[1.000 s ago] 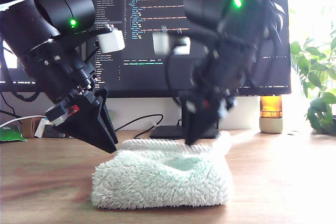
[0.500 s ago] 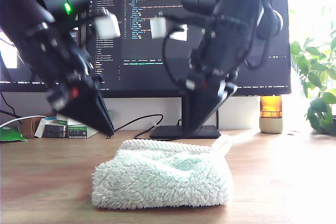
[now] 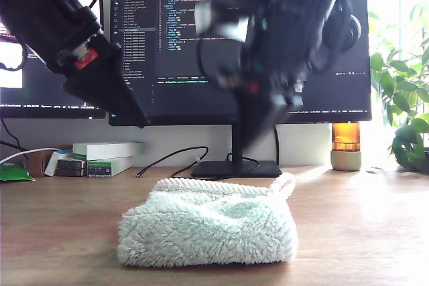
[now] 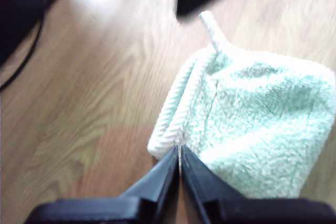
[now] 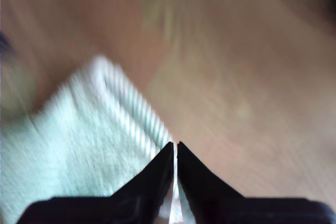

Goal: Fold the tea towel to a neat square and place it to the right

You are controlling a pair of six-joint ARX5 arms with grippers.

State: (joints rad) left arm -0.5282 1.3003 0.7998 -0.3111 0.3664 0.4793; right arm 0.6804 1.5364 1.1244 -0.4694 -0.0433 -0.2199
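We hang both grippers shut and empty above the folded tea towel [image 3: 208,229] on the wooden desk [image 3: 362,232].
The desk lies beneath both arms, with a monitor [image 3: 181,45] behind them. My first gripper [image 3: 137,122], at the exterior view's left, has its jaws pressed together on nothing, high above the towel's near hem. My second gripper [image 3: 251,142], blurred, is likewise closed and empty, nearer the towel's hanging loop [image 3: 287,182]. The towel lies below and between the two, touching neither. Its ribbed whitish hem [image 4: 176,106] shows just beyond the first gripper's tips.
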